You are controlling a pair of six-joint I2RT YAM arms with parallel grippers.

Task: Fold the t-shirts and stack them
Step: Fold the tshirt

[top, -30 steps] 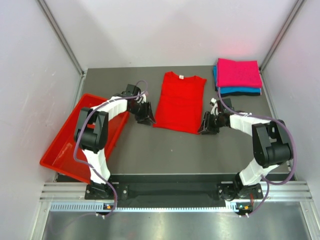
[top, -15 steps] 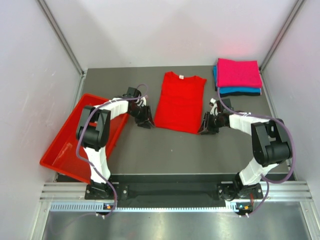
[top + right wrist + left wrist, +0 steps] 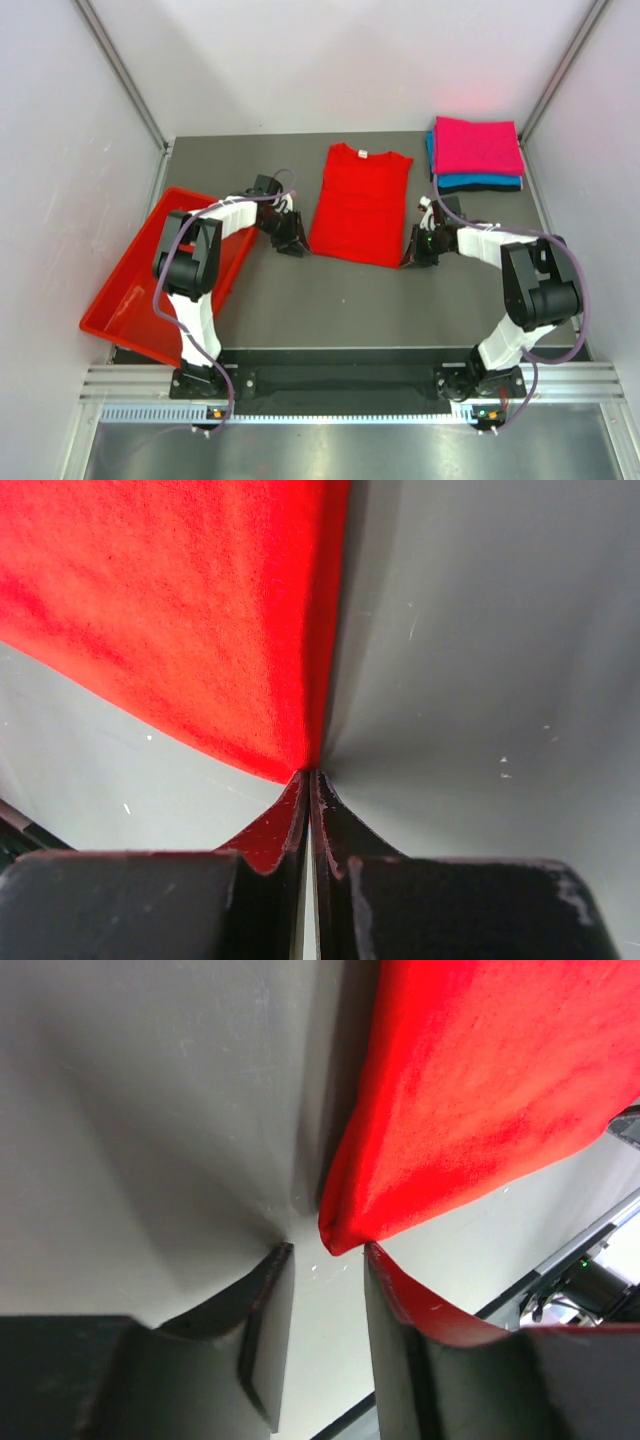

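The red shirt (image 3: 360, 205) lies flat in the middle of the desk (image 3: 340, 310), collar away from the arms and sleeves tucked in, so it forms a long narrow panel. The step in hand looks to be lifting its near hem to fold it up towards the collar. The right tool (image 3: 310, 780) is pressed together on the near right corner, seemingly pinching the cloth at its very tip. The left tool (image 3: 325, 1255) is spread and low on the desk, with the near left corner just ahead of the gap and not yet gripped. To do this well, the left one should slide a little further forward so the corner sits deep between the fingers before closing, catching every layer rather than only the top one. Both corners should then rise together and travel evenly, hem taut and straight, so the fold lands square. The pink shirt (image 3: 478, 145) lies folded on the teal shirt (image 3: 480, 183) at the far right, well apart.
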